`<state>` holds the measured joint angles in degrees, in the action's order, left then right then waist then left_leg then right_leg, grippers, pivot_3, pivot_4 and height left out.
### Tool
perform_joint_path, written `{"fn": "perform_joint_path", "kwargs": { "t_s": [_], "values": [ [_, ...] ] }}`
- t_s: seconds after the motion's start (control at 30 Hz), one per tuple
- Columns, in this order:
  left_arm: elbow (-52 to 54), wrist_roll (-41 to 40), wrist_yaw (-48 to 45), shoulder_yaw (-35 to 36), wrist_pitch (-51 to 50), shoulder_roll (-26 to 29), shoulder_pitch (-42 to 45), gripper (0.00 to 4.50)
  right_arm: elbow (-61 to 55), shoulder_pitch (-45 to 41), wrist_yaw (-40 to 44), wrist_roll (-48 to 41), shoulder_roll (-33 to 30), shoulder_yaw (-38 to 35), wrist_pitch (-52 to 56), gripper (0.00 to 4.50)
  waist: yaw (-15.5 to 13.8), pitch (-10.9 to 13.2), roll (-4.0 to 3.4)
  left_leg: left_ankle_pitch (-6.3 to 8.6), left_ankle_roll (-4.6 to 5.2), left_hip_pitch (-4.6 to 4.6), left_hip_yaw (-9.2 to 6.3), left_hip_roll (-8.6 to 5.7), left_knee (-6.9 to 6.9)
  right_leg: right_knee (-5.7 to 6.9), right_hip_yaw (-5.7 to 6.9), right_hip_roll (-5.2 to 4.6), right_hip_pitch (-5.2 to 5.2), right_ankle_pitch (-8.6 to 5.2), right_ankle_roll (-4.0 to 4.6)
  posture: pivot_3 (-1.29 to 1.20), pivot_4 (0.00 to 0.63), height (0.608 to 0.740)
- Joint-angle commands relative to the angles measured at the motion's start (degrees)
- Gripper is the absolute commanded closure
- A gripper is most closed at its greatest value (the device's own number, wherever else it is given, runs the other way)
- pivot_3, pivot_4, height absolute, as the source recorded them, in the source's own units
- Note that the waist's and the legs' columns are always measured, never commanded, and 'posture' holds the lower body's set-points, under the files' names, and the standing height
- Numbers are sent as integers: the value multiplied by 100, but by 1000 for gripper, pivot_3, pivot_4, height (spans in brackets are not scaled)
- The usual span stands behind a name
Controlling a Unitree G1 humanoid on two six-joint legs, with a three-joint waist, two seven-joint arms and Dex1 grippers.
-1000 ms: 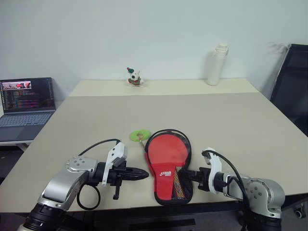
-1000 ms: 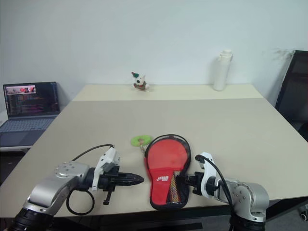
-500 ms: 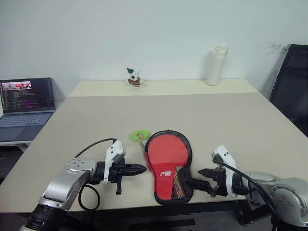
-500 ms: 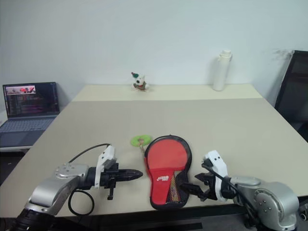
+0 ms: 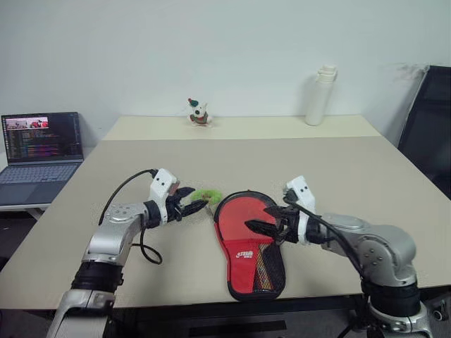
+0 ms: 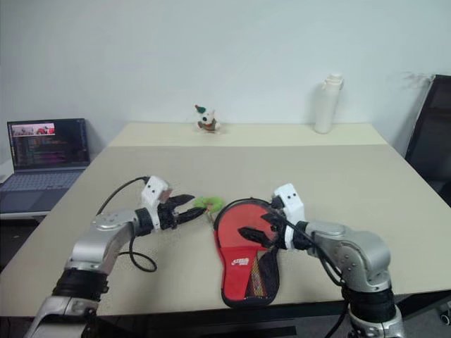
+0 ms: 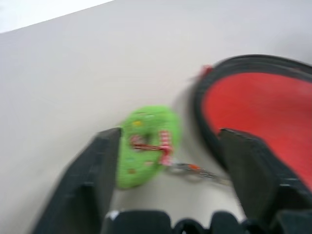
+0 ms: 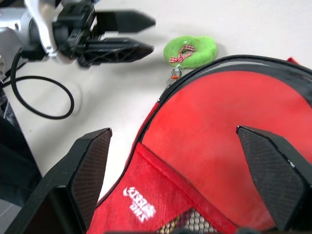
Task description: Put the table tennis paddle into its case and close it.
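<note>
The case (image 5: 236, 220) lies flat on the table (image 5: 317, 162), red side up, with its white logo and black mesh pocket toward the near edge. A green ring charm (image 5: 208, 195) hangs from a short chain at its far left rim. The paddle is hidden. My left gripper (image 5: 192, 199) is open, and the green ring charm (image 7: 146, 144) lies just beyond its fingertips. Above the round red part of the case (image 8: 204, 126), my right gripper (image 5: 264, 224) hangs open and holds nothing.
An open laptop (image 5: 42, 144) stands at the far left. At the back of the table are a small toy figure (image 5: 198, 113) and a white bottle (image 5: 318, 95). A black chair (image 5: 426, 134) stands on the right.
Both grippers have opened. The left one moved forward to the green charm. The right one rose from the case's narrow near end and swung over its round part.
</note>
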<state>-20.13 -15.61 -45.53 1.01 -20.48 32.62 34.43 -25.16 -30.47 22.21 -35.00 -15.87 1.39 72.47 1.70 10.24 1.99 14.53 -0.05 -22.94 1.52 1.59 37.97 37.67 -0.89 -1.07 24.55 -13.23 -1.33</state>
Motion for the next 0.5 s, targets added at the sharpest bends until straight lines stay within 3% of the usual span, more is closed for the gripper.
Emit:
{"fn": "perform_joint_path", "kwargs": {
  "t_s": [0.03, 0.33, 0.5],
  "values": [
    [-655, 204, 614, 218, 82, -179, 548, 33, 25, -100, -32, 122, 76, 194, -391, 0, -3, 0, 0, 0, 0, 0, -1, 0, 0, 1, 1, 0, 0, 0, 0, 0, 150, 740],
    [-2867, 547, 371, -35, 196, -617, 1547, 33, 190, -125, -108, 253, 202, 344, -639, 0, -2, 0, 1, 0, 0, -1, -1, -3, 1, 0, 5, 1, 0, 1, 1, 0, 150, 740],
    [-3410, 889, -103, -324, 377, -715, 1695, 188, 158, -116, -185, 264, 241, 355, -641, 0, -3, -1, 1, 0, 0, 1, -2, -3, 1, 6, 8, 1, -2, 1, 1, 0, 150, 740]
  ]
}}
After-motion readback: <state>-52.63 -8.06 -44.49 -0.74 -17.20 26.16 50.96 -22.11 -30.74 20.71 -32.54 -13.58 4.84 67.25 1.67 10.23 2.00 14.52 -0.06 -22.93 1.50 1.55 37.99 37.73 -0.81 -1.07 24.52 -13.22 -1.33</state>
